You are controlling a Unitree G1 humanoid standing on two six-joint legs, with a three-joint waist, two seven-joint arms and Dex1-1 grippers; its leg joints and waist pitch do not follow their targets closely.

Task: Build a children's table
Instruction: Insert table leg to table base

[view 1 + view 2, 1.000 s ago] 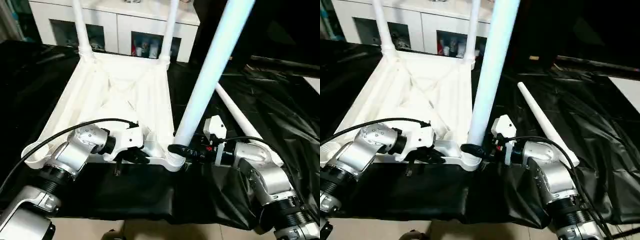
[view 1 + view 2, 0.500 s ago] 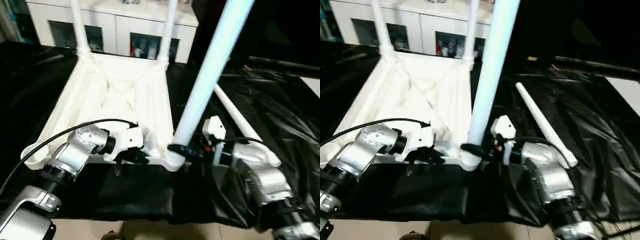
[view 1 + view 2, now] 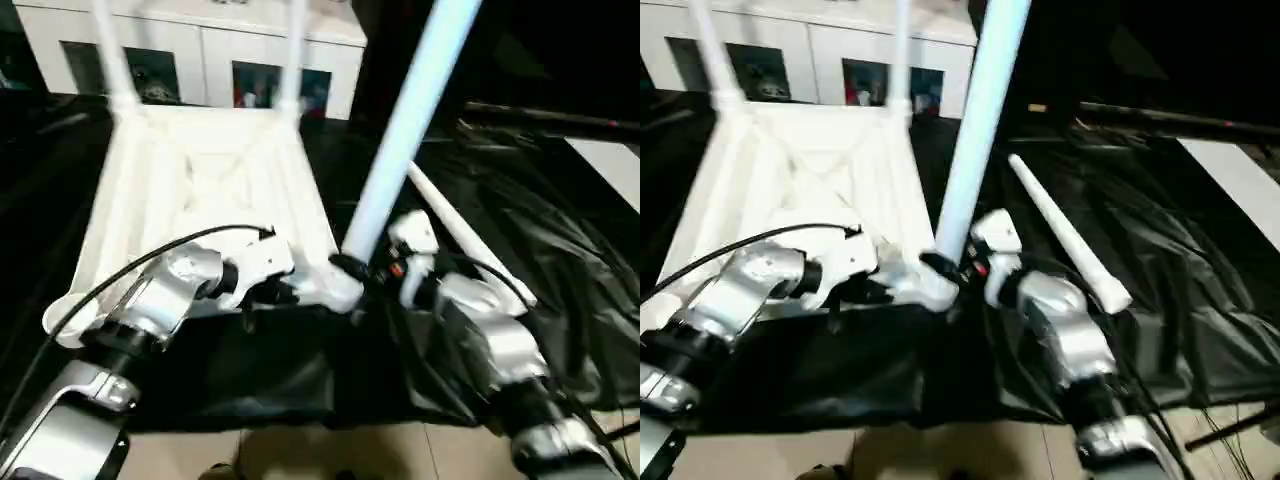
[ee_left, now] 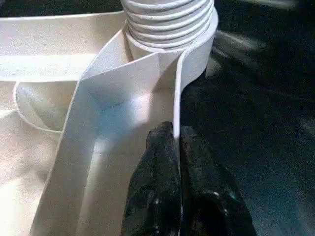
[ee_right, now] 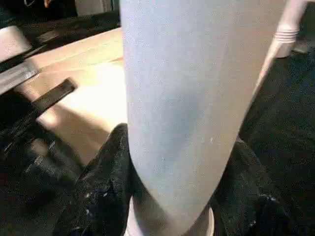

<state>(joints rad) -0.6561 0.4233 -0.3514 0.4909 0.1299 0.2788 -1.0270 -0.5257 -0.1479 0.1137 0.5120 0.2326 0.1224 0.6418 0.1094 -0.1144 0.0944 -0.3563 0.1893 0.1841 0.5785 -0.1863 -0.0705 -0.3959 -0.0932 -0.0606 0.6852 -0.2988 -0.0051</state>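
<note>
Since a second ago the whole head picture has slid and tilted, so the camera has moved; against the tabletop the grippers hold the same grips, and the right forearm now reaches in from nearer the centre.

Left eye view: the children's table (image 3: 205, 190) lies upside down on the black cloth (image 3: 560, 260), ribbed underside up. Two legs stand in the far sockets at 11 and 12 o'clock. A third leg (image 3: 405, 130) rises from the near right socket (image 3: 342, 287), leaning toward 1 o'clock. The right gripper (image 3: 352, 268) clasps its base. The left gripper (image 3: 268, 292) sits on the near rim, at 9 o'clock from that socket.

Right eye view: the fourth leg (image 3: 1065, 235) lies loose on the cloth, at 3 o'clock from the gripped leg and well apart from the tabletop.

Left wrist view: its fingers (image 4: 162, 167) are pressed together on the thin rim wall (image 4: 176, 103), pinching it just beside the threaded collar (image 4: 170, 19).

Right wrist view: black fingers (image 5: 110, 162) stand half-spread on either side of the leg, closed against its tube just above the collar.

Judgement: the step is seating the third leg. To do it well, keep the rim pinch firm as the counter-hold, bring the leg upright before turning, and press down along its axis; a tilted start risks cross-threading.
</note>
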